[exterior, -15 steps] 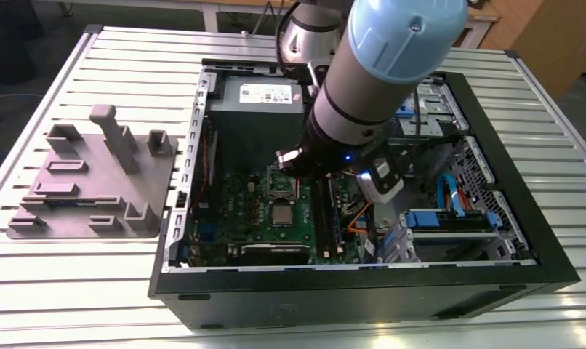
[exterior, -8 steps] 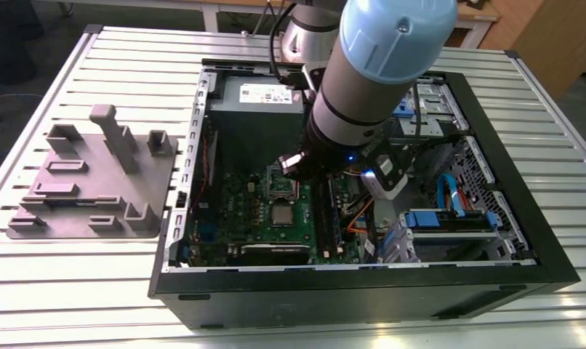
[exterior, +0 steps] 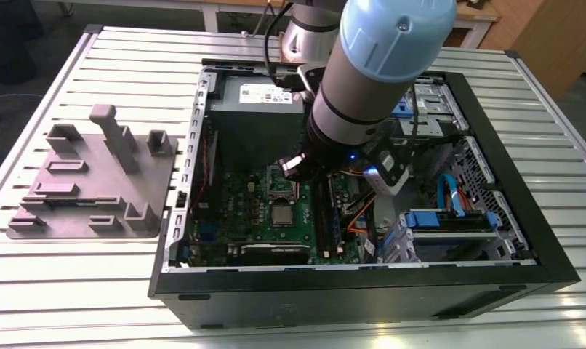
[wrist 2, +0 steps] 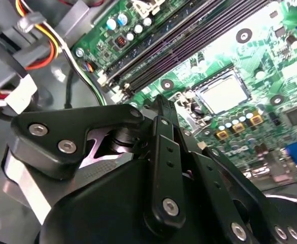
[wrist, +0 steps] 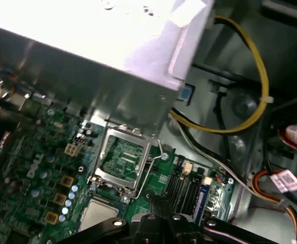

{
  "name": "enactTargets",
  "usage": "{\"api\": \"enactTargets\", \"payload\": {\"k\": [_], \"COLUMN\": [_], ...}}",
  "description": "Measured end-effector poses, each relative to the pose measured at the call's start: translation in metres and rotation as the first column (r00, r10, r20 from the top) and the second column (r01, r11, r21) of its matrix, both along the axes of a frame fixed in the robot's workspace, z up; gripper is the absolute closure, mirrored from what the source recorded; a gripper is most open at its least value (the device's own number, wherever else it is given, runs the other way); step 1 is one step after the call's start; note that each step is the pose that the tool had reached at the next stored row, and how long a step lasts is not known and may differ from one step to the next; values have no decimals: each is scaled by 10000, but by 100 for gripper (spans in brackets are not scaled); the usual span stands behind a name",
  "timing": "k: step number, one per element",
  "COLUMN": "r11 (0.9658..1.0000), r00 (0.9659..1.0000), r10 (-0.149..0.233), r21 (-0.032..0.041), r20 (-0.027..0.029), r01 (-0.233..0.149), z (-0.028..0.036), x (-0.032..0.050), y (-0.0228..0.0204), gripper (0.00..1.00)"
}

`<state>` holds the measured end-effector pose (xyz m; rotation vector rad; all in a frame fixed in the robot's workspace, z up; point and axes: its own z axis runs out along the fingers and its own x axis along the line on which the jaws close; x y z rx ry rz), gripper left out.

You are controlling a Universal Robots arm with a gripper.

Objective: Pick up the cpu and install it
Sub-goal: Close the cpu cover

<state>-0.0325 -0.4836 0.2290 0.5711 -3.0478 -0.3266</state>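
The black metal claw (wrist 2: pixel 161 109), all bolted linkages, hangs low inside the open computer case (exterior: pixel 371 280) over the green circuit board (exterior: pixel 244 211); it is clenched, and nothing visibly sits in it. The cpu (wrist 2: pixel 224 94), a flat square with a pale, dull-silver top, sits in the socket (wrist: pixel 123 157), whose thin steel frame stands flipped open. The grey power supply box (exterior: pixel 259 109) sits at the case's far edge.
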Motion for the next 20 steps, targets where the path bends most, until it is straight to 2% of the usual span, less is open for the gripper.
{"api": "enactTargets", "payload": {"k": [4, 6, 15, 17, 20], "r11": [9974, 9965, 9961, 9960, 9944], "r00": [9974, 9965, 9961, 9960, 9944], "r10": [714, 832, 877, 897, 1057], "r21": [-1, -3, -1, 9, 24], "r20": [0, 0, 0, 2, 2], "r01": [-714, -832, -877, -897, -1057], "z": [-9, -12, -41, -58, -85], "x": [0, 0, 12, 18, 25], "y": [0, 16, 236, 263, 270], "gripper": [89, 89, 89, 89, 89]}}
